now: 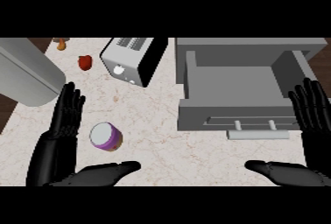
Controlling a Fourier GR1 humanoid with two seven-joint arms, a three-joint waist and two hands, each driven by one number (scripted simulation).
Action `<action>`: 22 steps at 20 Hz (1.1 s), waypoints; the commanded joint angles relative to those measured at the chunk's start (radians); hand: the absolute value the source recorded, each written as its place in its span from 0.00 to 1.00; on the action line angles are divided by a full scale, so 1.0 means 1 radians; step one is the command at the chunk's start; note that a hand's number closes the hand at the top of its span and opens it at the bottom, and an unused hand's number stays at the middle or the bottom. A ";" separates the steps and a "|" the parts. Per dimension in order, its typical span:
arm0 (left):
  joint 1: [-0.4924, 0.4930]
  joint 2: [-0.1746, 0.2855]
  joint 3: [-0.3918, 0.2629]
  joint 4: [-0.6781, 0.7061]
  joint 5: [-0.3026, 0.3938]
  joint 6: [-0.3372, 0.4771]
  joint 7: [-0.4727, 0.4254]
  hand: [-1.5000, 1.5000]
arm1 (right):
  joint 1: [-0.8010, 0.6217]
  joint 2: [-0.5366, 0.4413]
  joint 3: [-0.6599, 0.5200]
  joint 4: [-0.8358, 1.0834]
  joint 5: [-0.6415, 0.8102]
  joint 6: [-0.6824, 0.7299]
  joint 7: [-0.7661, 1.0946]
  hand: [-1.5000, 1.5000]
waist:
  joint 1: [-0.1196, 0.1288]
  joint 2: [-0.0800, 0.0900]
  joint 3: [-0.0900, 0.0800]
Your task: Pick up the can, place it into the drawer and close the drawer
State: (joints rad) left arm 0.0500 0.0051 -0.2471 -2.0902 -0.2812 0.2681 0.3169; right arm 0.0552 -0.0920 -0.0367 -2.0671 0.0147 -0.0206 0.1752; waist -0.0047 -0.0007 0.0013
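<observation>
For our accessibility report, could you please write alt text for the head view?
A purple can sits on the counter next to the open left robot hand. To its right, a grey drawer stands pulled open, near the open right robot hand. A toaster is farther back.

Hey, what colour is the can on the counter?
The can is purple with a whitish top, seen in the head view.

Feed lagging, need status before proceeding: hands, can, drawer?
Left hand and right hand open, holding nothing. Can on counter beside left hand, not grasped. Drawer open; toaster off the path.
</observation>
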 commanded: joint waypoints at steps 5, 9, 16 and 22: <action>-0.039 -0.005 -0.066 -0.031 -0.080 0.072 0.168 0.00 | 0.110 0.005 -0.011 -0.074 -0.024 0.036 0.028 0.00 | 0.002 0.000 -0.001; 0.074 -0.005 -0.188 -0.066 -0.130 0.189 0.146 0.00 | 0.162 -0.005 -0.075 -0.009 -0.075 0.074 -0.073 0.00 | 0.003 -0.001 -0.001; 0.014 -0.005 -0.111 0.008 -0.068 0.197 0.140 0.00 | 0.172 0.017 -0.073 -0.025 -0.045 0.093 -0.086 0.00 | 0.003 0.000 -0.001; 0.076 0.001 -0.035 0.084 -0.003 0.153 -0.005 0.00 | 0.186 -0.026 -0.161 -0.005 -0.129 0.158 -0.086 0.00 | 0.003 0.000 -0.001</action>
State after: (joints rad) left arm 0.0826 0.0104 -0.2953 -2.0681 -0.3149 0.4118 0.4169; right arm 0.2396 -0.0885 -0.1390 -2.0896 -0.0594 0.0936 0.0932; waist -0.0025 -0.0006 0.0000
